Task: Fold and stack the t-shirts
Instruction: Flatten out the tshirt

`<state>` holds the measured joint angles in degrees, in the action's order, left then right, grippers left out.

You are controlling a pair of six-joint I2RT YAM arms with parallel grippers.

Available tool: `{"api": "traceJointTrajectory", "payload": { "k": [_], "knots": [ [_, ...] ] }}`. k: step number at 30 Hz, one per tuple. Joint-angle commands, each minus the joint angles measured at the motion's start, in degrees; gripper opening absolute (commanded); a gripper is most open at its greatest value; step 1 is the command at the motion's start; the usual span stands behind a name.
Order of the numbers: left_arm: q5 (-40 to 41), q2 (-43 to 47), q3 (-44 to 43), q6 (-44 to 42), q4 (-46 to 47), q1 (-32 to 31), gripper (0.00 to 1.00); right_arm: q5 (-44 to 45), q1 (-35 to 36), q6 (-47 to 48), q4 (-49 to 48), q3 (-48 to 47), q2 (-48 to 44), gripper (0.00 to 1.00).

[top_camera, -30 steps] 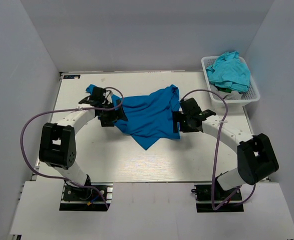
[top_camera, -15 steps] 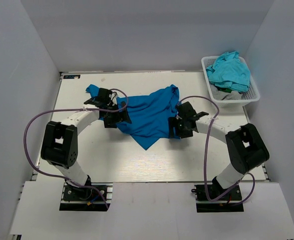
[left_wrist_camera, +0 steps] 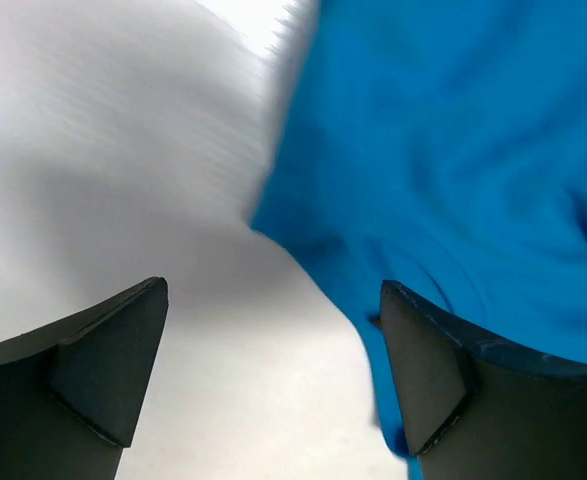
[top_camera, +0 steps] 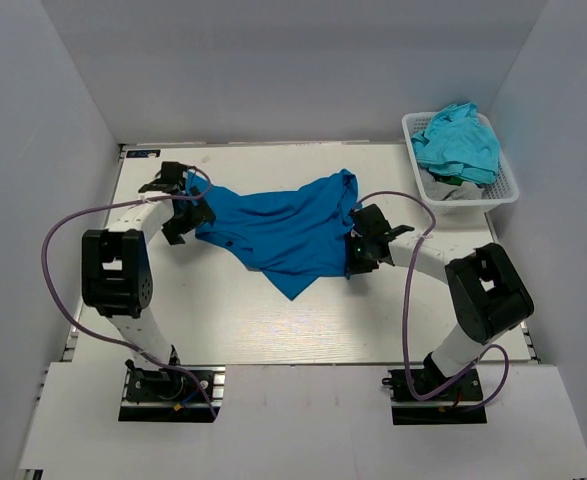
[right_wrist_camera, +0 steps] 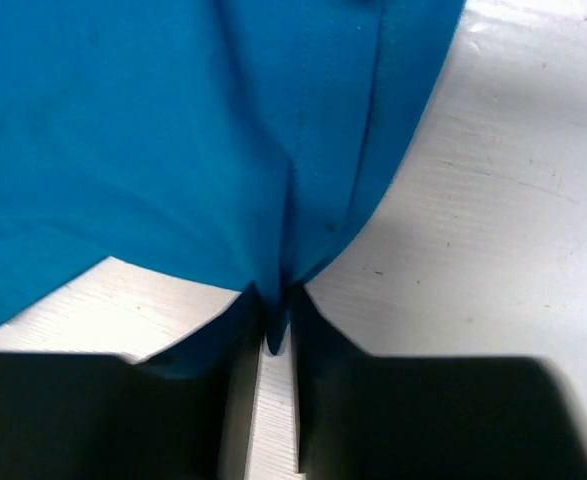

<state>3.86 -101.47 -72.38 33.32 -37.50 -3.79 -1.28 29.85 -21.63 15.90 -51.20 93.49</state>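
Right wrist view: your right gripper [right_wrist_camera: 278, 338] has jaws pinched on the blue t-shirt [top_camera: 283, 228] hem (shirt spread on the tabletop [top_camera: 273, 330]). Your left gripper [left_wrist_camera: 273, 370] jaws gape wide at its edge. Teal t-shirts [top_camera: 460, 140] sit in the basket [top_camera: 510, 192].

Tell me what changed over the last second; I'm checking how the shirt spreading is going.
The left gripper moved left and away, to the left edge of the blue shirt, and stands open. The right gripper shifted slightly left, shut on the shirt's right edge. The basket and teal shirts are unchanged.
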Motion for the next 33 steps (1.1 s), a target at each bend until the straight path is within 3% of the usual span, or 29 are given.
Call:
{"api": "traceJointTrajectory", "payload": {
  "k": [1, 2, 7, 10, 11, 14, 15, 24, 28, 33],
  "knots": [
    [-1.47, -1.44, -0.48, 0.7, 3.9, 1.07, 0.96, 0.23, 0.13, 0.18, -0.96, -0.74, 0.38, 0.16],
    [-2.35, -2.84, -0.48, 0.17, 4.79, 1.59, 0.91, -0.3, -0.14, 0.62, -0.7, -0.92, 0.46, 0.1],
    [-1.84, -7.51, -2.67, -0.45, 6.81, 1.59, 0.83, -1.09, 0.04, 0.8, -0.34, -1.62, -0.76, 0.06],
    [-3.07, -9.35, -4.43, -1.15, 6.82, 1.59, 0.66, -1.36, -0.05, 1.5, 0.01, -2.15, -1.29, 0.03],
    [-3.07, -10.14, -5.13, -1.15, 6.21, 1.59, 0.5, -1.36, 0.12, 1.85, 0.01, -2.15, -1.3, 0.0],
    [-2.28, -10.15, -5.14, -1.15, 4.72, 1.59, 0.18, -1.71, 0.13, 2.38, 1.24, -3.38, -2.17, 0.0],
    [-1.75, -8.76, -5.14, -1.15, 4.71, 1.59, 0.0, -1.62, 0.21, 2.47, 1.41, -3.47, -2.35, 0.0],
    [-3.86, 5.3, -1.54, -2.55, 5.85, 1.07, 0.0, -3.82, 0.04, 3.61, 5.81, -7.59, -8.49, 0.0],
    [-10.09, 12.25, -4.52, -3.7, 5.33, 0.45, 0.0, -3.99, 0.04, 4.58, 7.91, -13.04, -14.47, 0.0],
    [-10.19, 20.25, -9.34, -3.09, 2.08, 1.06, 0.0, 2.74, -0.14, 5.02, 10.9, -21.12, -20.44, 0.0]
  ]
}}
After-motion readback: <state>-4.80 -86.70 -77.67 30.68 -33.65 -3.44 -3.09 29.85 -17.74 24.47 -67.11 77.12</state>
